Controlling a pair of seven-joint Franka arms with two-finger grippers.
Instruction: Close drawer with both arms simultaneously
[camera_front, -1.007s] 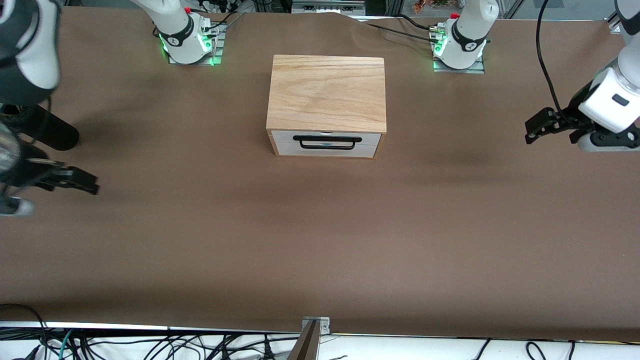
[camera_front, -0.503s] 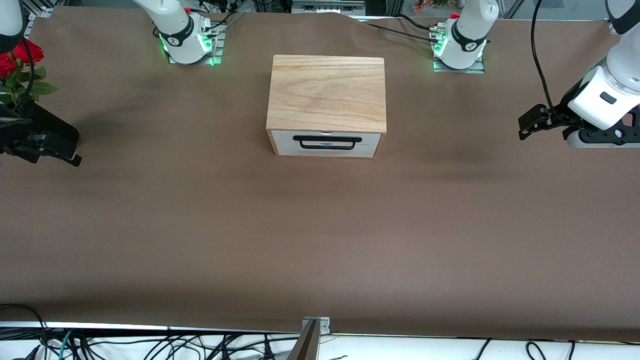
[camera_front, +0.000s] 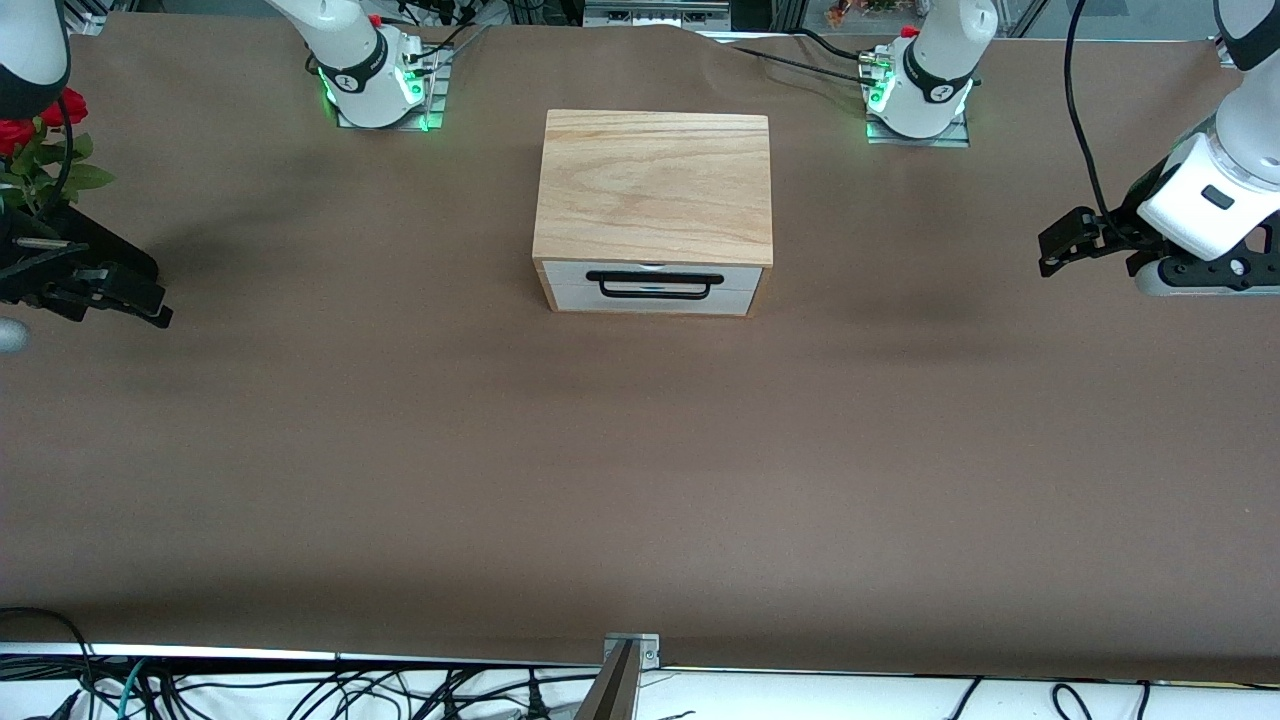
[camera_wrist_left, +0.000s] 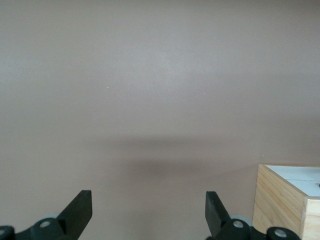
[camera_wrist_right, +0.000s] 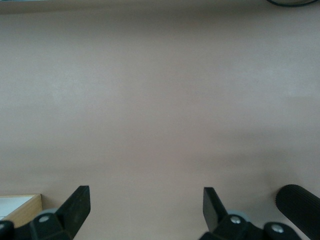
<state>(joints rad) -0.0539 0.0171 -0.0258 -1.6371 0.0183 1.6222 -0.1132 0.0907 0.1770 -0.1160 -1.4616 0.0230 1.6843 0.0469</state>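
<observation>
The left gripper (camera_front: 1050, 250) hangs in the air over the bench (camera_front: 640, 480) close to its edge at the left arm's end, its fingers (camera_wrist_left: 80, 212) spread wide with nothing between them and touching nothing. The right gripper (camera_front: 150, 305) hangs over the edge at the right arm's end, fingers (camera_wrist_right: 77, 202) likewise wide apart and empty.

The drawer (camera_front: 652, 287) sits pushed into the oak box (camera_front: 655, 185), its white front flush with the box's front edge and the black wire handle (camera_front: 655, 283) lying across it. The box stands in the middle of the bench's width, toward the edge where the arm bases (camera_front: 375, 85) stand. Both grippers are well apart from it.

Each arm is cut off by the front view's side edges, so only part of it shows. The left wrist view catches just a corner of the box (camera_wrist_left: 287, 200), the right wrist view a smaller corner (camera_wrist_right: 20, 207) and a black ribbed cylinder (camera_wrist_right: 300, 207) whose nature is hard to make out. Red flowers with green leaves (camera_front: 45, 140) show near the right gripper, partly hidden by the arm
</observation>
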